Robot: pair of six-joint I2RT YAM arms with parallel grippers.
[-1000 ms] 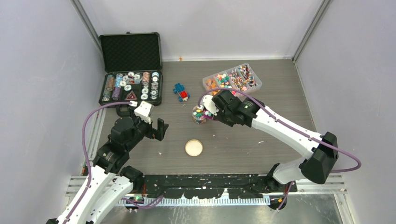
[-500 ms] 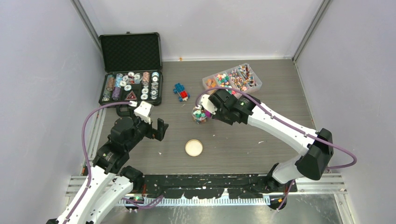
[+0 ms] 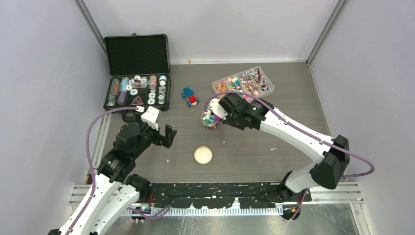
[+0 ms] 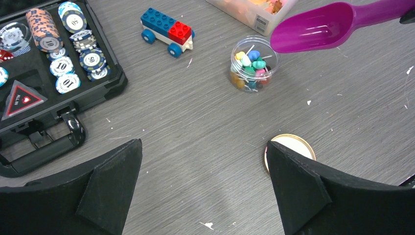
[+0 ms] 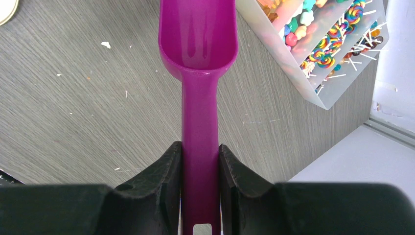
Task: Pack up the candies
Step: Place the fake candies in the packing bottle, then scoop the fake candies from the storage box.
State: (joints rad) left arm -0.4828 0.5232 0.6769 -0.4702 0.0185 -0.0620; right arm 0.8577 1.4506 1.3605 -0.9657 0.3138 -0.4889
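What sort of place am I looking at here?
Probably a robot test booth: left arm and right arm bolted at a table's edge, plain walls closing it in, and odd props, a chip case, candies, a toy.

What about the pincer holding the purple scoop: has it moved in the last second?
Yes, slightly. Seen from above, the right pincer and its purple scoop have shifted only a touch, staying by the candy jar.

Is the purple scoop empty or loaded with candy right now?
Empty. The scoop shows a bare purple bowl in both wrist views; the right tool grips its handle.
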